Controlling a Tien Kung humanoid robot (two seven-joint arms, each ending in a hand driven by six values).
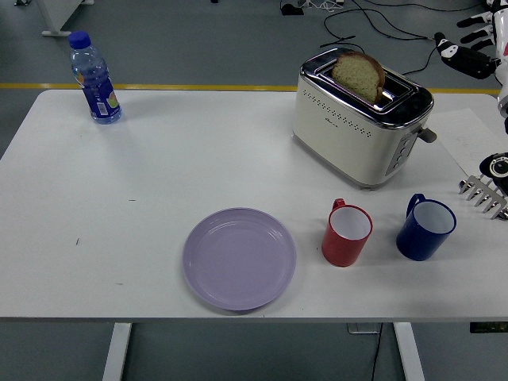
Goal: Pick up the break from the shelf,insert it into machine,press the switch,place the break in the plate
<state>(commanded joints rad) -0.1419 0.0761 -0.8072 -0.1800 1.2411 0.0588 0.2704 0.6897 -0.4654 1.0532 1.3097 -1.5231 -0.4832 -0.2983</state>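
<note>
Bread slice (pixel 359 75) sits upright in the slot of the cream toaster (pixel 357 127) at upper right of the frame, its top half poking out — nothing touching it. Right hand (pixel 475 49) hangs at the far upper-right corner, fingers spread, holding nothing, well apart from the toaster. Lavender plate (pixel 239 258) lies bare at lower centre; red mug (pixel 347 233) and blue mug (pixel 425 228) to its right. Water bottle (pixel 94 77) upper left.
</note>
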